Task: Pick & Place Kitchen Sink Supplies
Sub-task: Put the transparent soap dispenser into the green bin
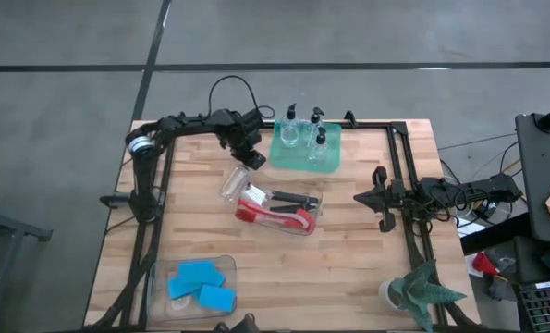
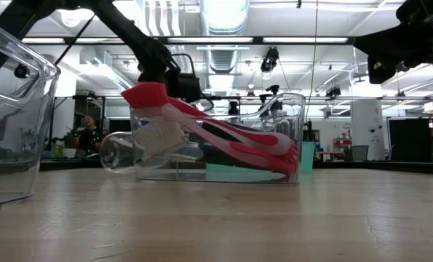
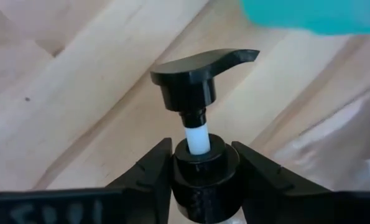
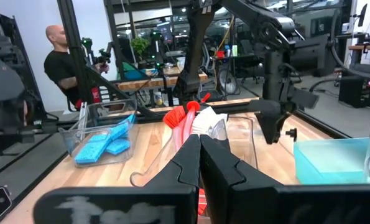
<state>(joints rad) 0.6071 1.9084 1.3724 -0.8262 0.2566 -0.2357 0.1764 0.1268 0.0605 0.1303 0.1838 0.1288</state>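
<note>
My left gripper [image 1: 253, 159] [image 3: 200, 149] is beside the green tray's near left corner, shut on a clear pump bottle [image 1: 233, 183] [image 2: 118, 153]. Three more pump bottles [image 1: 307, 134] stand in the green tray [image 1: 279, 159]. A red brush [image 1: 275, 217] [image 2: 201, 124] and a black-handled brush [image 1: 293, 197] lie in a clear bin at mid-table; the red brush's head pokes over the rim. Blue sponges [image 1: 201, 277] [image 4: 107, 146] lie in a clear bin at the near left. My right gripper [image 1: 360, 197] [image 4: 200, 146] waits shut at the right side. My left gripper pinches the pump bottle by its black collar [image 3: 200, 165], just below the pump head [image 3: 200, 68], one finger [image 3: 153, 168] on either side. The bottle lies tilted, body toward the near left, pump head toward the green tray. Whether its base touches the table, I cannot tell.
The brush bin [image 1: 311, 220] sits right beside the held bottle on its near right. A potted plant [image 1: 422, 291] stands at the near right corner. Bare wood shows between the two bins and in front of the right arm. A person [image 4: 63, 62] stands beyond the table.
</note>
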